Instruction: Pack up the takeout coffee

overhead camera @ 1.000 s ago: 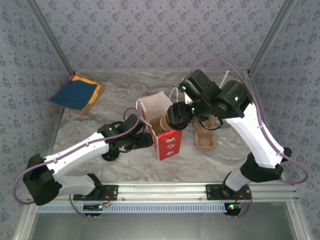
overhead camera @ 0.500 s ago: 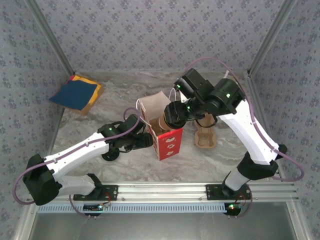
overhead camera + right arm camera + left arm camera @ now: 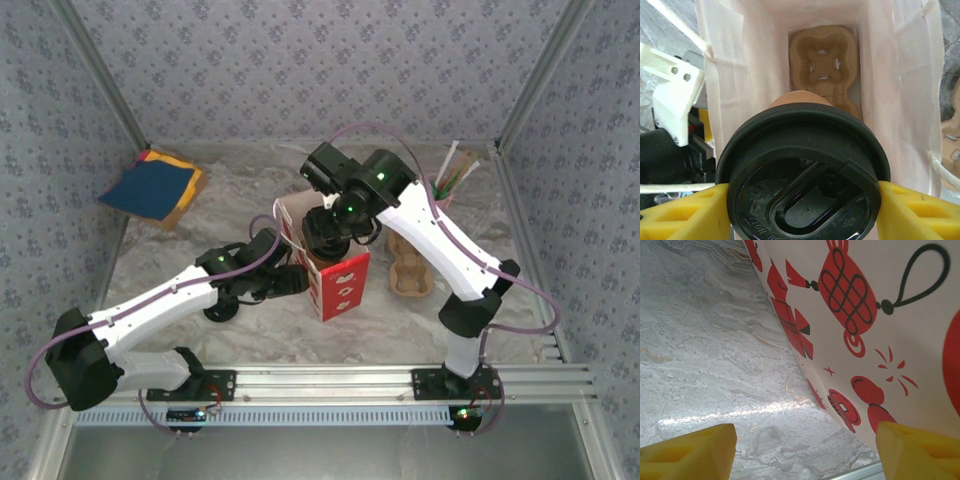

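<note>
Item: takeout coffee [image 3: 802, 170], a brown paper cup under a round black plastic lid [image 3: 805, 145], gripped at the lid's rim between the two yellow fingertips [image 3: 910, 210] of the right hand [image 3: 802, 207], one pad touching each side. Position: held over the open mouth of a paper bag [image 3: 340, 285], white inside, red and white outside, which stands upright near the middle of the marbled tabletop [image 3: 230, 190]. Bag contents: one tan moulded-pulp cup carrier [image 3: 824, 65] lying flat on the bottom, directly under the cup. Left hand [image 3: 805, 450]: fingers spread apart with bare tabletop between them, nothing clamped, set low at the bag's left side; its right-side pad [image 3: 920, 452] sits just beside the printed wall [image 3: 880, 315], contact cannot be told. Other stock: a second pulp carrier [image 3: 410, 272] on the tabletop just right of the bag; a cup of straws [image 3: 452, 180] at the far right corner; a folded blue and orange cloth [image 3: 152, 187] at the far left corner, well apart from the bag.
</note>
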